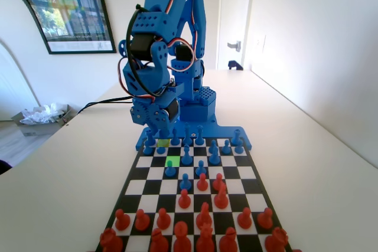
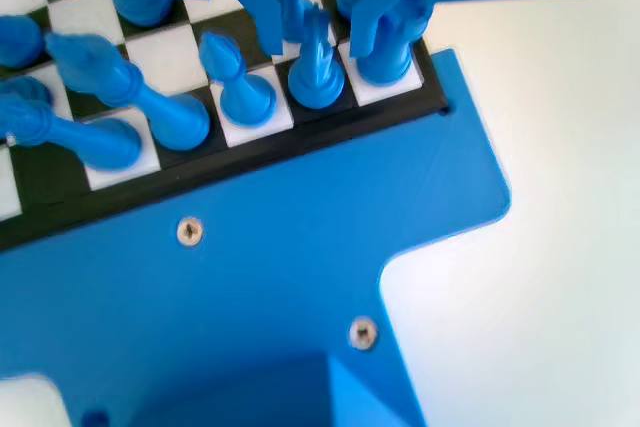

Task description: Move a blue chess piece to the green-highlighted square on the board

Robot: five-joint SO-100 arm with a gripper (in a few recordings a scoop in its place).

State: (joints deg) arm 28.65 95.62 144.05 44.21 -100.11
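Your gripper point(image 1: 158, 136) low over blue back rows of board point(image 1: 134, 176); jaws' state unclear; green-highlighted square point(image 1: 173, 161) just ahead

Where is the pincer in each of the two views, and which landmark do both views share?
Fixed view: the pincer is low over the far left corner of the board, beside the yellow-green square.
Wrist view: the pincer hangs from the top edge, at the middle, above the board's corner.
Shared landmark: the back row of blue pieces along the board's edge.
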